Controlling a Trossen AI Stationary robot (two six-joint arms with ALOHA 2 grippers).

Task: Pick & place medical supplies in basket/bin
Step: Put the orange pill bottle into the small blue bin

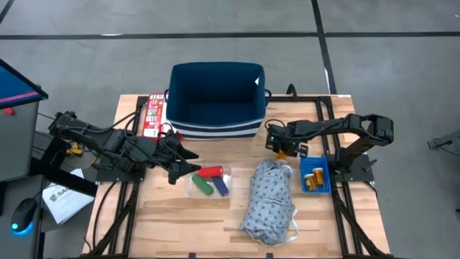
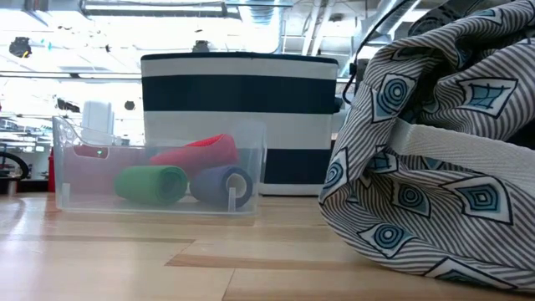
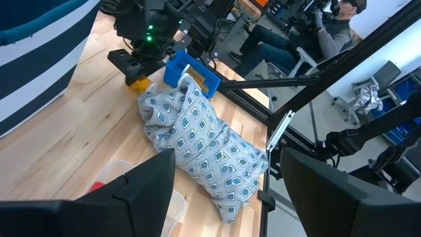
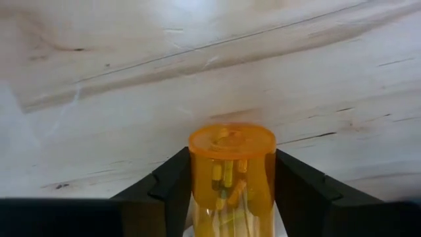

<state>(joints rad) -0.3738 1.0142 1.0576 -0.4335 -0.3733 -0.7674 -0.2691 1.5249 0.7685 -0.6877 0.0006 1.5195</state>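
Observation:
My right gripper (image 1: 282, 149) is shut on an orange pill bottle (image 4: 231, 172), between the navy striped basket (image 1: 215, 97) and the small blue bin (image 1: 315, 175), which holds more orange bottles. My left gripper (image 1: 192, 162) is open beside the clear tray (image 1: 208, 181). Inside the tray lie a red (image 2: 196, 152), a green (image 2: 150, 184) and a purple-blue cylinder (image 2: 221, 184). The grey patterned garment (image 1: 269, 201) lies bunched on the table right of the tray, also visible as a heap (image 3: 204, 141) in the left wrist view. My right gripper pinches the orange pill bottle by its side wall (image 4: 197, 181), one finger (image 4: 172, 184) on each side. The fingers come from above, pointing down. The bottle stands upright in the hold, its flat end (image 4: 231, 139) facing the tabletop; whether it rests on the wood I cannot tell.
A red-and-white flat box (image 1: 152, 115) lies left of the basket. Black frame rails (image 1: 334, 155) run along the table's right side next to the blue bin. Bare wood (image 1: 180, 219) stretches along the near edge. A person sits in the room beyond the table (image 3: 329, 33).

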